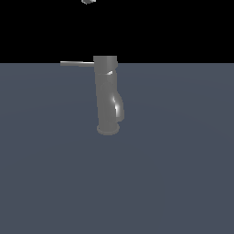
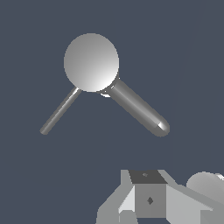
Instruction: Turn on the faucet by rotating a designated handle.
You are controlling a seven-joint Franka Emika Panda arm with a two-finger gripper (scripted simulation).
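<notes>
— So where does the faucet (image 1: 108, 93) stand?

— Upright on the grey-blue surface (image 1: 183, 173), near the middle of the exterior view, resting on a round base flange. Its dark grey body carries a curved, glossy bulge low down, on the exterior view's right.

— And the handle (image 1: 77, 63)?

— Thin and flat, it sticks out level from the top of the faucet toward the exterior view's left, much slimmer than the body. In the wrist view, looking down from above, the faucet's round top (image 2: 91, 62) shows as a pale disc, with the handle (image 2: 60, 111) running off from it as a slim bar and a thicker rounded spout (image 2: 138, 107) running off in another direction; the two spread apart like a wide V.

— Is the gripper (image 2: 151, 199) touching anything?

— No. In the wrist view only part of its pale, blocky body shows at the frame's edge, well apart from the handle and the faucet, with bare surface between them. In the exterior view just a small pale piece of the arm (image 1: 87, 1) peeks in at the top edge, high above the faucet.

— Are its fingers spread or pressed together?

— I cannot tell; the fingertips are cut off by the frame, and nothing is seen held between them
</notes>
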